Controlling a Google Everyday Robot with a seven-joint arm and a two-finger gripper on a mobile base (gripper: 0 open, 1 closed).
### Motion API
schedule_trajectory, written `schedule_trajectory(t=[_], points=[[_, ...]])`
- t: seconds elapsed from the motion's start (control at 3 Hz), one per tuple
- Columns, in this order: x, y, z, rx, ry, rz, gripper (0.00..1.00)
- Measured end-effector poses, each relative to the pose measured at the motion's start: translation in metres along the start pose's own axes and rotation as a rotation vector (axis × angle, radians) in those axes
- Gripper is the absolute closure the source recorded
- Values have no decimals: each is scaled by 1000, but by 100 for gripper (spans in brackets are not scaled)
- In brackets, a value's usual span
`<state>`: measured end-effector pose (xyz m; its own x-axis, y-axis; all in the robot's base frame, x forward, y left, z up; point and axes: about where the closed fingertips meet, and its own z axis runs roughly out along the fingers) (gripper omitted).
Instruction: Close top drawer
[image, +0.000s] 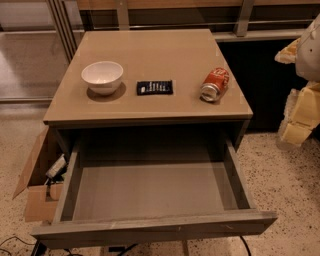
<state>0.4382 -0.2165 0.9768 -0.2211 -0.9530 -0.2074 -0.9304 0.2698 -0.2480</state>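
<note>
The top drawer (155, 227) is pulled far out of the tan-topped cabinet (165, 55). Its flat grey front panel lies near the bottom of the camera view, and its plain grey interior (150, 187) holds nothing. My gripper (300, 117) shows as white and yellowish parts at the right edge. It is well higher than the cabinet top, to the right of the drawer and apart from it. It holds nothing that I can see.
On the cabinet top stand a white bowl (102, 76), a black packet (155, 87) and a red soda can (215, 84) lying on its side. An open cardboard box (37, 185) sits on the floor at the cabinet's left. Cables (15, 245) lie at the bottom left.
</note>
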Motion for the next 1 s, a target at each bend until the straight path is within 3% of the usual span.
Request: schedule_trajectory(t=[0.67, 1.0], points=[[3, 13, 5, 0, -35, 16, 0], [0, 39, 21, -16, -123, 54, 18]])
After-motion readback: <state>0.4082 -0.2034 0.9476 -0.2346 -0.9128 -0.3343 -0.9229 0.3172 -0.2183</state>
